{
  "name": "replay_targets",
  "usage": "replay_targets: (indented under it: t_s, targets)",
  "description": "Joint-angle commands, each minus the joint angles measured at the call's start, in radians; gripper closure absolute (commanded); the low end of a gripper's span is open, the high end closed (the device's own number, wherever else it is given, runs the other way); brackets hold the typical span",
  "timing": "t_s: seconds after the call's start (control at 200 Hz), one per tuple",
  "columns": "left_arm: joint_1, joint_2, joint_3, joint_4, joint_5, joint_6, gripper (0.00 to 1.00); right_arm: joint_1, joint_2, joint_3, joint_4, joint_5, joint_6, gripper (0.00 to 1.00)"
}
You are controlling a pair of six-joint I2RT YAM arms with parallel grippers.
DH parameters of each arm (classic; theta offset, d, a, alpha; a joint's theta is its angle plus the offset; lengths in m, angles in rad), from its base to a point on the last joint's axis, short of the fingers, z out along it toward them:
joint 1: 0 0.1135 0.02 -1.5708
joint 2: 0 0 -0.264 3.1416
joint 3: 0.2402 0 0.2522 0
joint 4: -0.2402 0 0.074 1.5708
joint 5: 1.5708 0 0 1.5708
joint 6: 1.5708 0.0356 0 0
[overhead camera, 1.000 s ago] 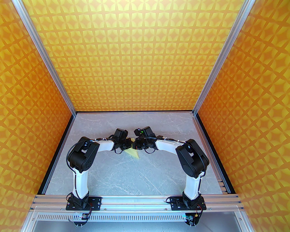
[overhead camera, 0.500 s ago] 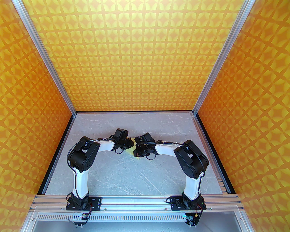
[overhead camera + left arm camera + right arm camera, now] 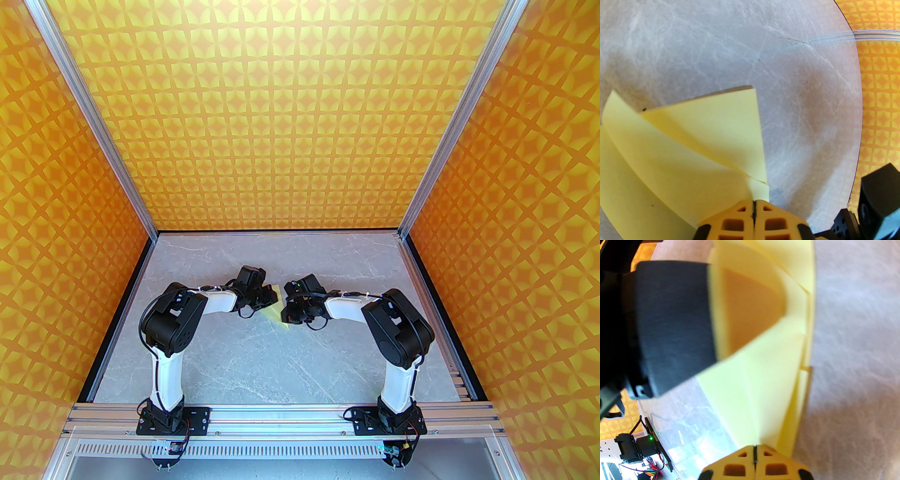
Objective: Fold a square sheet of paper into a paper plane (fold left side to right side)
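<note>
Paper plane point(image 3: 693, 145) is pinched by clenched left claw point(image 3: 754, 202) and clenched right claw point(image 3: 754, 446).

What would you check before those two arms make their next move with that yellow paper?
1. Left gripper closed on the yellow paper: ok.
2. Right gripper closed on the yellow paper: ok.
3. Yellow paper lying flat: not ok, its flaps bow up.
4. Grippers clear of each other: cannot tell, very close in the top view.
5. Yellow paper well inside the table's edges: ok.
</note>
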Motion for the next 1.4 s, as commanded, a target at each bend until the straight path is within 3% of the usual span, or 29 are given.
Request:
replay_targets:
  t_s: [0.0, 0.495, 0.89, 1.095, 1.395]
  targets:
    - [-0.007, 0.03, -0.008, -0.015, 0.003, 0.01, 0.99, -0.005, 0.002, -0.033, 0.023, -0.022, 0.022, 1.0]
    - [-0.008, 0.011, -0.016, -0.021, 0.004, 0.013, 0.99, -0.005, -0.026, -0.153, 0.113, -0.033, 0.109, 1.0]
    - [-0.041, -0.147, -0.092, 0.054, 0.028, -0.065, 0.96, -0.005, -0.008, -0.166, 0.073, 0.029, 0.13, 1.0]
    - [-0.09, -0.095, -0.135, 0.125, 0.03, -0.115, 0.96, -0.005, 0.0, -0.152, 0.063, 0.029, 0.136, 1.0]
    - [-0.073, -0.039, -0.121, 0.071, -0.011, -0.064, 0.97, -0.005, 0.001, -0.153, 0.015, 0.045, 0.134, 1.0]
